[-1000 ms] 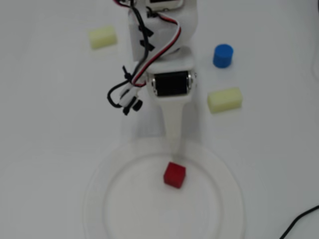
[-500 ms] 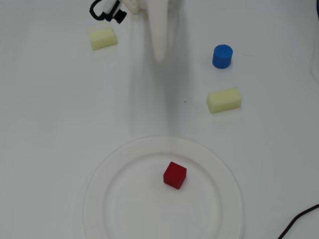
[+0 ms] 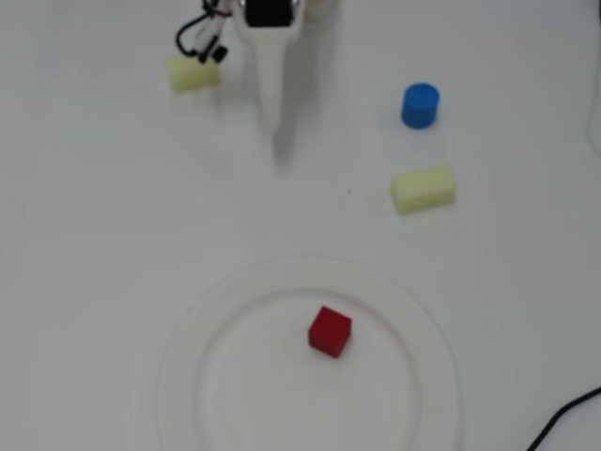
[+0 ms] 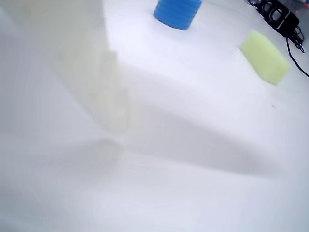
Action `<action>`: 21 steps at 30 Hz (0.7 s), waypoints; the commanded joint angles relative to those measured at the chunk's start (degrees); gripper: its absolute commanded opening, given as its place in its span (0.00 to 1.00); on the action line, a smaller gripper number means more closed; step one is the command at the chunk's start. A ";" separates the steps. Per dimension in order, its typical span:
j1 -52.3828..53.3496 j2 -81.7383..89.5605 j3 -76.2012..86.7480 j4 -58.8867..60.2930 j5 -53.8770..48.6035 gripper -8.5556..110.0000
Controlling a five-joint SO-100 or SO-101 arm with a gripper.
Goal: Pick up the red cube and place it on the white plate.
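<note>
Your red cube (image 3: 330,332) sits inside the white plate (image 3: 188,329), off-centre toward the gripper. Your gripper (image 3: 275,122) is well apart from it, holding nothing; jaw state cannot be determined.

place: lab-style bench | evidence: bare white table (image 3: 84,235), foam blocks (image 3: 423,189), loose cables (image 3: 199,39)

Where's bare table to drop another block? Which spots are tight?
Free: the wide strip on the overhead view's left, from the yellow block by the gripper down to the white plate; also the band between gripper tip and plate rim. Crowded: right side, where the blue cylinder and second yellow block sit close. The red cube occupies the plate's gripper side.
</note>
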 commanded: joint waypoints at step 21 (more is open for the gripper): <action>-4.57 20.92 13.54 4.57 5.89 0.07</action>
